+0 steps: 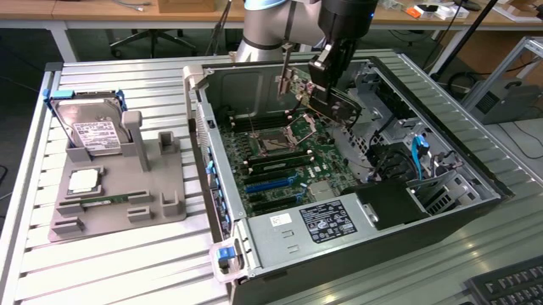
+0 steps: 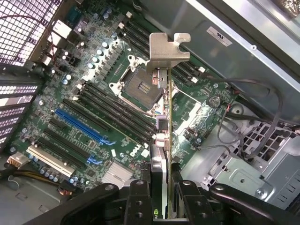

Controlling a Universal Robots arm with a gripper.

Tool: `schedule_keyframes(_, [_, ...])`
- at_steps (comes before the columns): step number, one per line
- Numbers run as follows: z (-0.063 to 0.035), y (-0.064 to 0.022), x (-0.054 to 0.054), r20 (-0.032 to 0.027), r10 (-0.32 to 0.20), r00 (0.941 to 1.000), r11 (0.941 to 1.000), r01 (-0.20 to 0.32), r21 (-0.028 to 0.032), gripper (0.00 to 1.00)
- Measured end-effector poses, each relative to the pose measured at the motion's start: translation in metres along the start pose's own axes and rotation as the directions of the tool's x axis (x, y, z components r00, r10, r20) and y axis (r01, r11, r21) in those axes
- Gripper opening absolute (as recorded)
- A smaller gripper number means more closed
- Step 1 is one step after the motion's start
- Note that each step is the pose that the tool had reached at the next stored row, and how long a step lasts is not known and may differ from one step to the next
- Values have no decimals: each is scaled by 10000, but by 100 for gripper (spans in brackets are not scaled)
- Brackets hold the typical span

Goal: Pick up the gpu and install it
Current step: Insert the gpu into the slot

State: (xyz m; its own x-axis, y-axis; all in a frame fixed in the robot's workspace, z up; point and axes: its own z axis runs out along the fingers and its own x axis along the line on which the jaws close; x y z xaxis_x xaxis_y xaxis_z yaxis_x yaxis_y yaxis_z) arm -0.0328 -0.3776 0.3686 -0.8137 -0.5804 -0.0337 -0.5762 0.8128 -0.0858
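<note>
Item: gpu [image 2: 164, 131], green card with a silver end bracket [image 2: 166, 47], carried edge-on.
Pincer: pincer [image 2: 164, 206] partly closed, its two black fingers [image 2: 139, 201] pressed on opposite faces of the card at the end away from the bracket; the card is firmly in its grasp.
Location of item: between and beyond the fingertips, hanging inside the open computer case [image 1: 198, 82], apart from the motherboard [image 2: 47, 131] under the pincer.
Stage done: pick-up is complete; the card is off its rest and has been brought over the board.
Stage left: installing. No edge of the card sits in a slot, and the bracket is not against the case wall.
Slots: blue slots [image 2: 79, 124] lie below and to one side of the pincer, nothing plugged in them; the long black slots beside them likewise.
Socket: processor socket [image 2: 140, 84] directly beneath the card's far end, not touching it.
Other stock: grey holder [image 1: 161, 190], well apart from the pincer and outside the case, carrying a hard drive [image 1: 98, 130].
Writing, board: white printed mark [image 2: 135, 151] near the fingertips, which appears to read Dell.
Writing, power supply: power supply [image 1: 280, 238] has a black-and-white rating label [image 1: 327, 219]; text too small to read.
Writing, hard drive: white label, not legible.
Writing, case wall: small white sticker [image 2: 219, 36] beyond the bracket; not legible.
</note>
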Motion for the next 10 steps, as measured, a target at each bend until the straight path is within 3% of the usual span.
schedule_keyframes(10, [3,0,-1,36,-422,9991,9991,422,-13,27])
